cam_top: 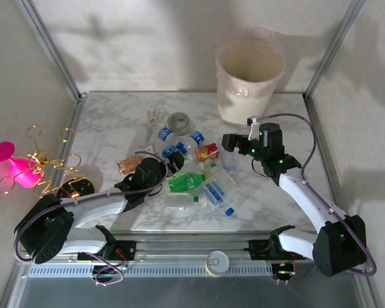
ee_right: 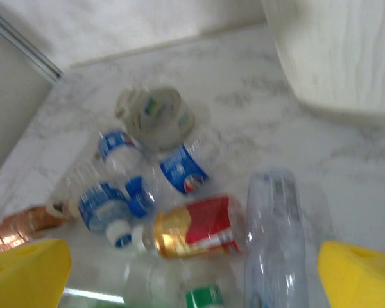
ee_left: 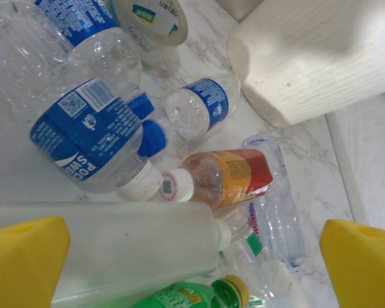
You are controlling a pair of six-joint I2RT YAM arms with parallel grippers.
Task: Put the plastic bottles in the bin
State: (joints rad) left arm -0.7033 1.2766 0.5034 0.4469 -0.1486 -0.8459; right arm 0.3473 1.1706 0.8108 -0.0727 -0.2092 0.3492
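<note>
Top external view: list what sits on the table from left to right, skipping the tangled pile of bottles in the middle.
orange-brown bottle → scissors → tape roll → red-labelled bottle → bin

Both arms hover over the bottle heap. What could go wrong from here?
1. The open left gripper and open right gripper face the same heap of plastic bottles, so they may collide.
2. The bottles lie touching and overlapping. Closing on the red-labelled amber bottle may roll its neighbours toward the near edge of the marble table.
3. The grey tape roll lies close beside the clear bottles and might get dragged along.
</note>
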